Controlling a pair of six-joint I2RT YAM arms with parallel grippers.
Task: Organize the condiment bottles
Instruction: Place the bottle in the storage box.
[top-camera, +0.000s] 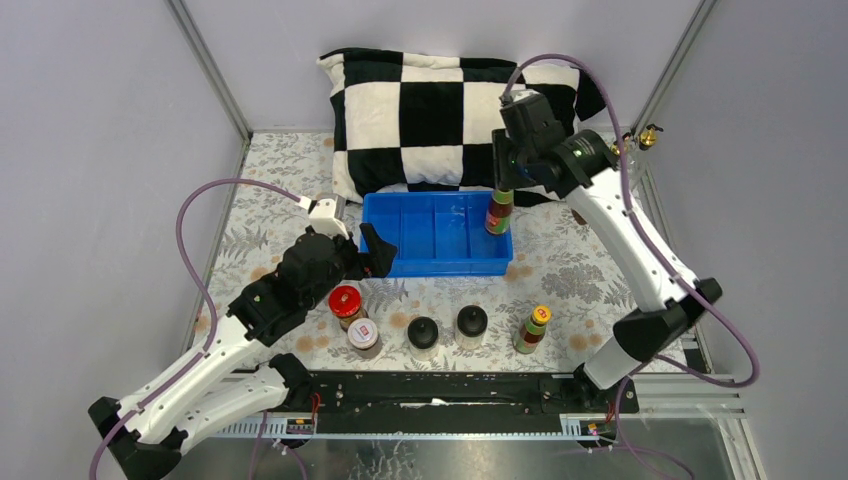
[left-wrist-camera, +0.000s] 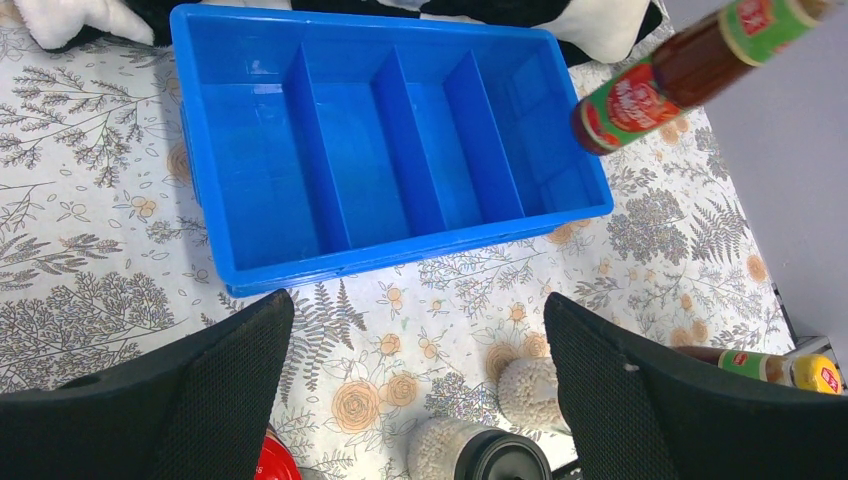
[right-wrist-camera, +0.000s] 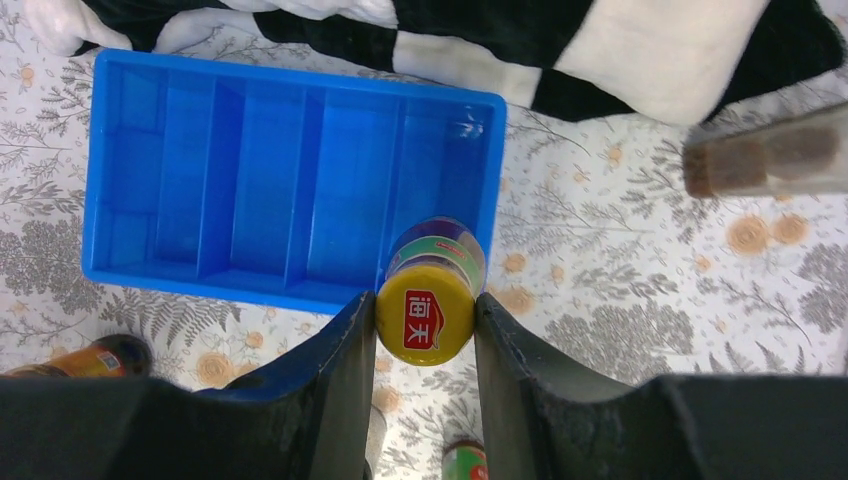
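Above the right end slot of the blue tray (top-camera: 440, 267), the right tool (right-wrist-camera: 424, 318) is clamping a slim yellow-capped sauce bottle (top-camera: 499, 213) at its cap, jaws drawn in tight, the bottle hanging upright. Whether its base is touching the tray floor is not showing. It is probably a light, smooth, breakable thing that is apt to swing from a top hold, so gripping at the cap and neck is looking safer than squeezing the slick labelled body. The left tool (left-wrist-camera: 415, 318) is gaping fully, holding nothing, hovering by the tray's near left corner. On the desk (top-camera: 585, 270) nearer than the tray, a red-lidded jar (top-camera: 345, 300), a white-lidded jar (top-camera: 363, 336), two black-capped jars (top-camera: 423, 333) and a second yellow-capped bottle (top-camera: 533, 329) are standing in a loose row.
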